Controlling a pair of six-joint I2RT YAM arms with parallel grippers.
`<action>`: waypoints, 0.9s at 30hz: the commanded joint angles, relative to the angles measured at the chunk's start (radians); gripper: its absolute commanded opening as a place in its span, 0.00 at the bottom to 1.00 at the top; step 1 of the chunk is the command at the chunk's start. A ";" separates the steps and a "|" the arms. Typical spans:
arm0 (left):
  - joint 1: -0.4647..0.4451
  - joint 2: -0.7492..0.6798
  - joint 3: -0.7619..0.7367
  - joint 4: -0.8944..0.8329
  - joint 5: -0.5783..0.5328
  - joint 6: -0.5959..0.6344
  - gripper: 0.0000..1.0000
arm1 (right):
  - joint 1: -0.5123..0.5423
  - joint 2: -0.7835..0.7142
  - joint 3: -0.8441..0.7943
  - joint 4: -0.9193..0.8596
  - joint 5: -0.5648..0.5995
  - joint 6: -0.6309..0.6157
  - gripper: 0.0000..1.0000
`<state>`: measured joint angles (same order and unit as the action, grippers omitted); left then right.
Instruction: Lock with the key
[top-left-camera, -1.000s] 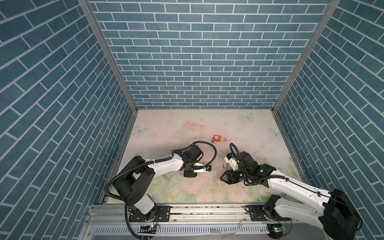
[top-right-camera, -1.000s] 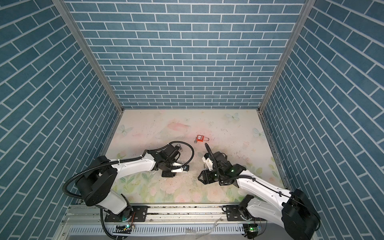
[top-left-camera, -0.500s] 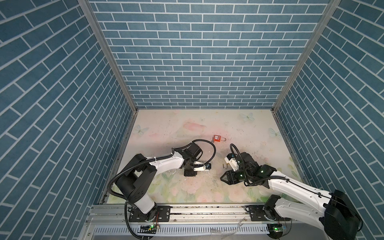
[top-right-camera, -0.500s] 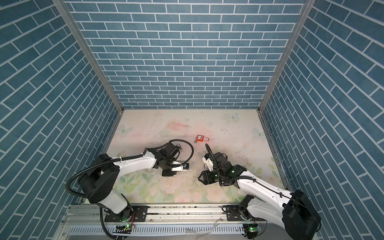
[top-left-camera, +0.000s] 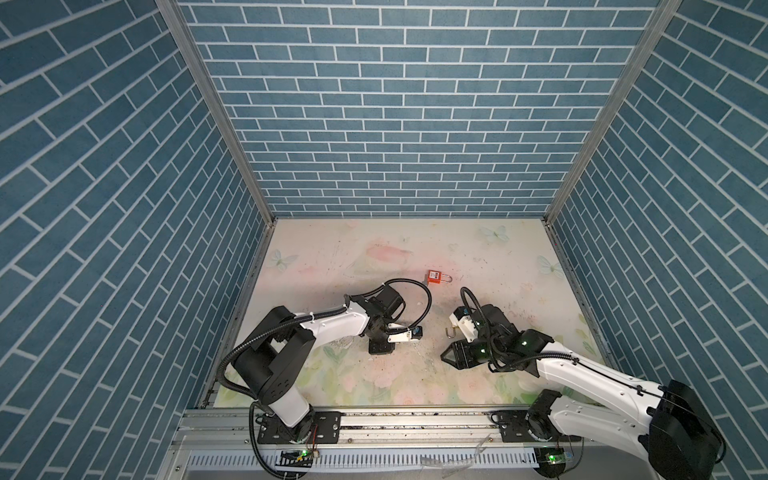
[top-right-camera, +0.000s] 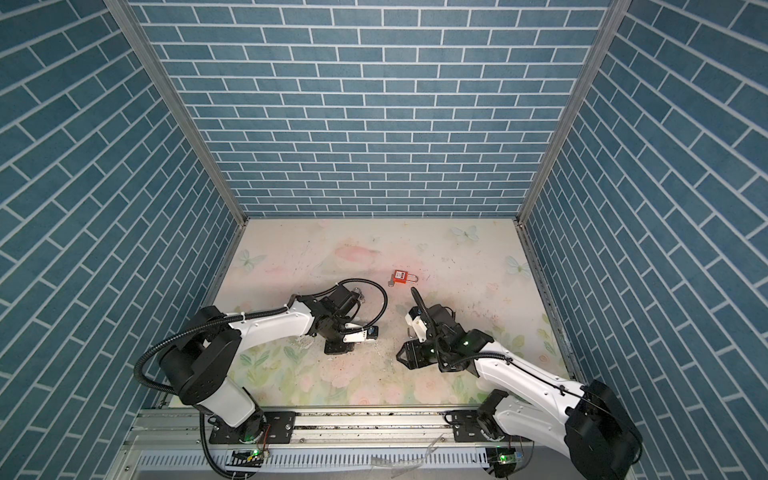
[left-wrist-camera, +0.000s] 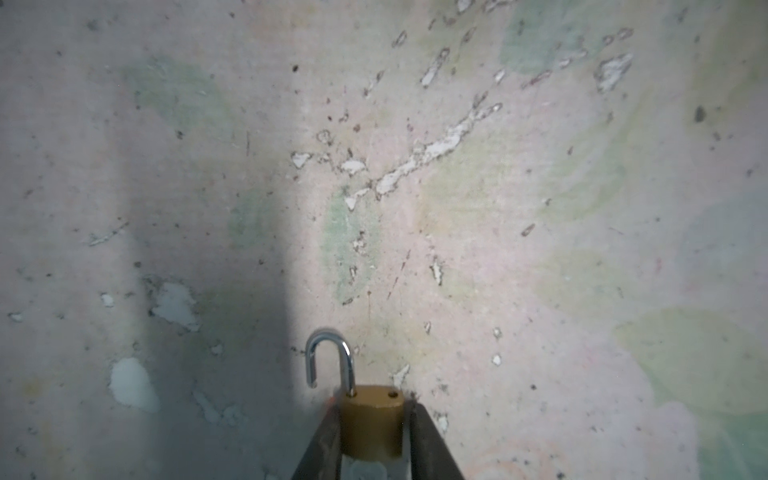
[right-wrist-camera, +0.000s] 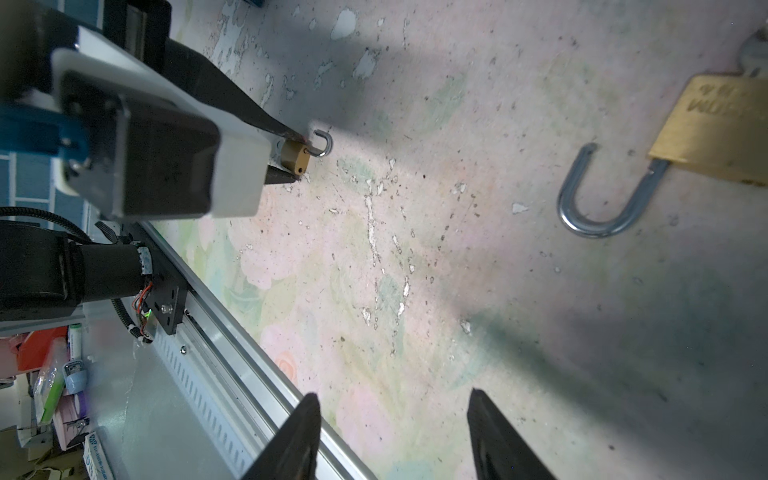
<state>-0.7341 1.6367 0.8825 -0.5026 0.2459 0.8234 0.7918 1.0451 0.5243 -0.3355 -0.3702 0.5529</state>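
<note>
**Left claw on small brass padlock; right claw empty**

Left claw (left-wrist-camera: 372, 415): narrow, with both fingers pressed against the sides of a small brass padlock (left-wrist-camera: 371, 419). The shackle (left-wrist-camera: 330, 359) is swung open, with one leg seated in the body and the other free. It points away from the claw toward the desk (left-wrist-camera: 540, 208). Cannot tell whether the padlock touches the desk. In a top view the left claw (top-left-camera: 380, 345) points down at about 7 o'clock from the desk's centre, and the padlock is hidden beneath it there.

Right claw (right-wrist-camera: 392, 392): wide, with nothing between its fingers (right-wrist-camera: 299, 436). In a top view the right claw (top-left-camera: 452, 358) sits low over the desk at about 5 o'clock from centre, apart from every lock.

Large brass padlock (right-wrist-camera: 715, 133): lies on the desk with its open shackle (right-wrist-camera: 598, 216) clear of the body on one side. In a top view only the hooked shackle end (top-left-camera: 450, 332) shows. It sits just beside the right arm's white wrist housing, at 12 o'clock from the right claw. A blurred silver bit sits at the body's edge; cannot tell what it is.

Red padlock (top-left-camera: 435, 277): flat on the desk at about 1 o'clock from centre, well apart from both claws. Its shackle points toward 3 o'clock.

Possible key (top-right-camera: 391, 283): a small grey piece touching the red padlock's 9 o'clock end. It is too small to be sure.
</note>
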 joint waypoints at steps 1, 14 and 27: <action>0.005 0.016 -0.017 -0.031 -0.003 0.005 0.26 | -0.006 -0.007 -0.014 0.009 0.004 0.019 0.58; 0.003 -0.051 -0.041 0.096 0.016 -0.078 0.03 | -0.012 -0.031 0.030 -0.020 0.037 0.017 0.57; -0.108 -0.392 -0.120 0.311 0.049 -0.154 0.04 | -0.081 -0.238 0.226 -0.031 0.196 -0.047 0.60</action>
<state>-0.8169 1.2804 0.7826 -0.2710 0.2764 0.6800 0.7418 0.8085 0.6907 -0.3550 -0.2195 0.5411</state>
